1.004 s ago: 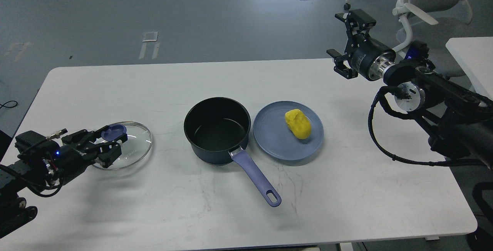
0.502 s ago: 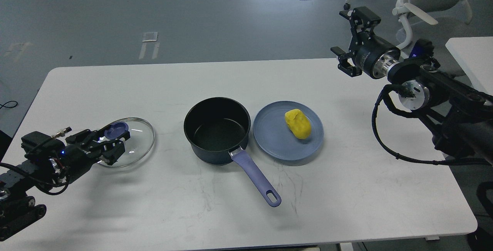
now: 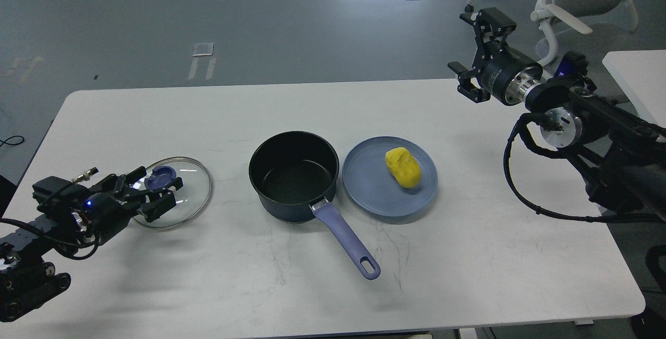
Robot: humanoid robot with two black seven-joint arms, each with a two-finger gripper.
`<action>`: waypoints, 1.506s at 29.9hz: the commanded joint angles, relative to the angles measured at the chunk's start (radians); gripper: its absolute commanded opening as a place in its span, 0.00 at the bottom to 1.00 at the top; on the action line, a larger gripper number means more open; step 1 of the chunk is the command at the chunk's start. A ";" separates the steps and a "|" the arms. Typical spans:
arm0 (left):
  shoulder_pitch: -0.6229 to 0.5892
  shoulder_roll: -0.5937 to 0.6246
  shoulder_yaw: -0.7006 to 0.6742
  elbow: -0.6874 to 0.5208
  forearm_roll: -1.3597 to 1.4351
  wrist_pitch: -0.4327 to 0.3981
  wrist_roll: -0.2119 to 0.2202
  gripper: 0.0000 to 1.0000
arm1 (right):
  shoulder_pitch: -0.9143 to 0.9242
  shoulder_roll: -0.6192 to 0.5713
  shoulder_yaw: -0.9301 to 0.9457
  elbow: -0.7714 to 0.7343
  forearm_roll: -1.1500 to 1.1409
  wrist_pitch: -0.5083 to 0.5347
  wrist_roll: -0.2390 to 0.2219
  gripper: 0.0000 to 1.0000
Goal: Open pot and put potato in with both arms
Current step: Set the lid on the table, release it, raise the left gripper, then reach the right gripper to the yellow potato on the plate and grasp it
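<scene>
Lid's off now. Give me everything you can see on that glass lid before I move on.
The glass lid is round and clear with a thin metal rim and a blue knob on top. It lies knob-up on the white table, left of the open pot and apart from it. The left gripper is at its knob, fingers astride it; contact is unclear.

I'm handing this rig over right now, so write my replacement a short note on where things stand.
Left gripper: at the glass lid, fingers either side of its blue knob; grip unclear.
Right gripper: open, empty, raised over the table's far right edge.
Pot: uncovered, empty, mid-table, handle toward the robot.
Potato: on the blue plate right of the pot.
Done: lid off, to the pot's left.
Left: right arm picks the potato and drops it in the pot.
</scene>
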 commanded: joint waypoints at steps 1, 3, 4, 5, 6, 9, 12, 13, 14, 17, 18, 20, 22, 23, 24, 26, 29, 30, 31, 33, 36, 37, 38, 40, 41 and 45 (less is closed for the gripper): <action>-0.019 0.010 -0.007 0.000 -0.057 0.000 0.000 0.99 | 0.001 -0.002 0.000 0.001 0.000 0.000 0.000 1.00; -0.040 0.032 -0.004 -0.003 -0.071 0.000 0.000 0.99 | 0.001 -0.004 0.000 0.001 0.000 0.000 0.000 1.00; -0.053 0.050 -0.003 -0.015 -0.072 0.000 0.000 0.99 | 0.001 -0.004 0.000 0.001 0.000 0.002 0.000 1.00; -0.060 0.070 -0.003 -0.044 -0.074 0.000 0.000 0.99 | 0.001 -0.005 0.000 0.001 0.000 0.002 0.000 1.00; -0.065 0.079 -0.003 -0.066 -0.074 0.000 0.000 0.99 | 0.001 -0.007 0.000 0.001 0.000 0.002 0.000 1.00; -0.071 0.133 -0.003 -0.167 -0.074 0.000 0.000 0.99 | 0.001 -0.009 0.002 0.001 -0.001 0.002 0.001 1.00; -0.091 0.184 -0.017 -0.275 -0.078 0.000 0.000 0.99 | 0.001 -0.009 0.003 0.001 0.000 0.000 0.001 1.00; -0.099 0.190 -0.022 -0.287 -0.085 0.000 0.000 0.99 | 0.001 -0.009 0.002 0.003 0.000 0.000 0.001 1.00; -0.117 0.190 -0.036 -0.299 -0.113 0.000 0.000 0.99 | 0.001 -0.009 0.002 0.005 0.000 0.000 0.001 1.00; -0.155 0.179 -0.071 -0.299 -0.219 0.000 0.000 0.99 | 0.003 -0.010 0.003 0.014 0.000 0.005 0.001 1.00; -0.193 0.171 -0.077 -0.299 -0.277 0.000 0.000 0.99 | 0.003 -0.018 0.003 0.023 0.000 0.014 0.001 1.00; -0.243 0.161 -0.079 -0.299 -0.332 0.000 0.000 0.99 | 0.003 -0.027 0.003 0.035 0.000 0.017 0.006 1.00; -0.336 0.113 -0.082 -0.299 -0.457 0.000 0.000 0.99 | 0.003 -0.030 0.002 0.058 -0.003 0.018 0.020 1.00; -0.355 0.101 -0.082 -0.298 -0.495 0.000 0.000 0.99 | 0.003 -0.030 0.002 0.064 -0.004 0.018 0.029 1.00; -0.391 0.081 -0.086 -0.295 -0.576 0.000 0.000 0.99 | 0.004 -0.030 0.002 0.073 -0.007 0.018 0.047 1.00; -0.435 0.061 -0.092 -0.295 -0.652 -0.064 0.000 0.99 | 0.009 -0.032 -0.003 0.078 -0.011 0.020 0.067 1.00; -0.517 -0.016 -0.105 -0.287 -0.792 -0.218 0.000 0.99 | 0.021 -0.039 -0.005 0.083 -0.093 0.020 0.090 1.00; -0.524 -0.049 -0.129 -0.284 -0.851 -0.257 0.000 0.99 | 0.021 -0.047 -0.005 0.086 -0.140 0.020 0.101 1.00; -0.522 -0.077 -0.169 -0.282 -0.912 -0.286 0.000 0.99 | 0.021 -0.057 -0.006 0.090 -0.185 0.020 0.113 1.00; -0.519 -0.101 -0.212 -0.282 -0.972 -0.318 0.071 0.99 | 0.020 -0.073 -0.008 0.112 -0.219 0.020 0.123 1.00; -0.501 -0.174 -0.311 -0.252 -1.126 -0.416 0.238 0.99 | 0.009 -0.111 -0.014 0.175 -0.253 0.020 0.133 1.00; -0.484 -0.201 -0.344 -0.241 -1.178 -0.447 0.286 0.99 | 0.007 -0.119 -0.033 0.188 -0.254 0.020 0.135 1.00; -0.473 -0.211 -0.358 -0.239 -1.198 -0.461 0.304 0.99 | 0.007 -0.120 -0.047 0.195 -0.254 0.020 0.135 1.00; -0.446 -0.227 -0.388 -0.241 -1.226 -0.498 0.343 0.99 | 0.009 -0.131 -0.076 0.205 -0.264 0.020 0.135 1.00; -0.435 -0.228 -0.395 -0.242 -1.227 -0.515 0.350 0.99 | 0.010 -0.137 -0.083 0.209 -0.273 0.020 0.135 1.00; -0.386 -0.209 -0.428 -0.255 -1.229 -0.672 0.358 0.99 | 0.012 -0.182 -0.090 0.239 -0.391 0.018 0.136 1.00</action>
